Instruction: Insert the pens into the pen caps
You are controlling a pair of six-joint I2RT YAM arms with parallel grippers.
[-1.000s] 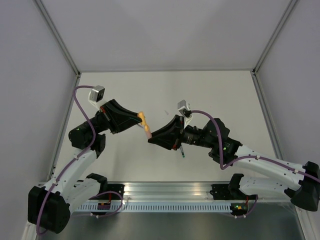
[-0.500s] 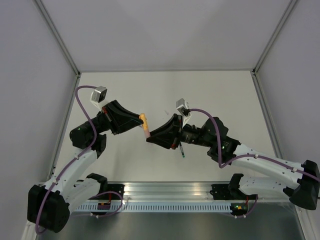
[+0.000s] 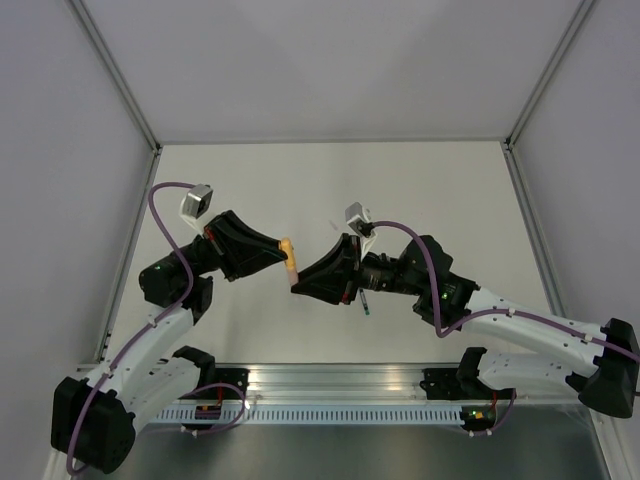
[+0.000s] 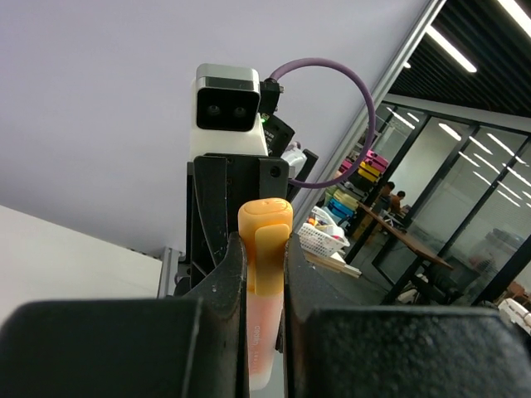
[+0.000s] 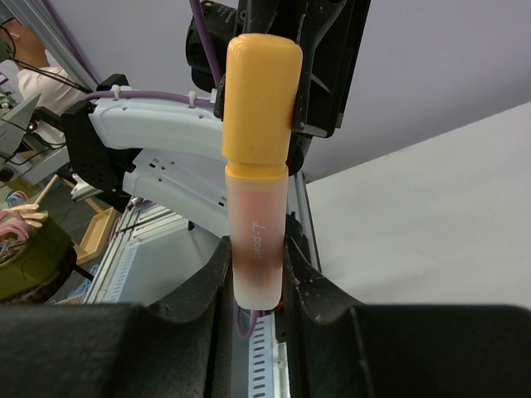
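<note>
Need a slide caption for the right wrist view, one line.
The right gripper clamps the pale orange pen while the left gripper holds the orange-yellow cap fitted over its tip.

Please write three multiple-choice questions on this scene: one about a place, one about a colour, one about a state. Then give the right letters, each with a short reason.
1. Where is the dark pen?
A. In the left gripper
B. On the table, beneath the right arm
C. On the metal rail

2. Which colour has the cap on the held pen?
A. Teal-green
B. White
C. Orange-yellow

3. In what state is the left gripper?
A. Shut on the cap
B. Wide open above the table
C. Shut on the dark pen

Answers:
1 B: the top view shows it lying on the table, half hidden by the right arm.
2 C: the right wrist view shows an orange-yellow cap on the pale pen.
3 A: the left wrist view shows both fingers pressed against the cap.
</note>
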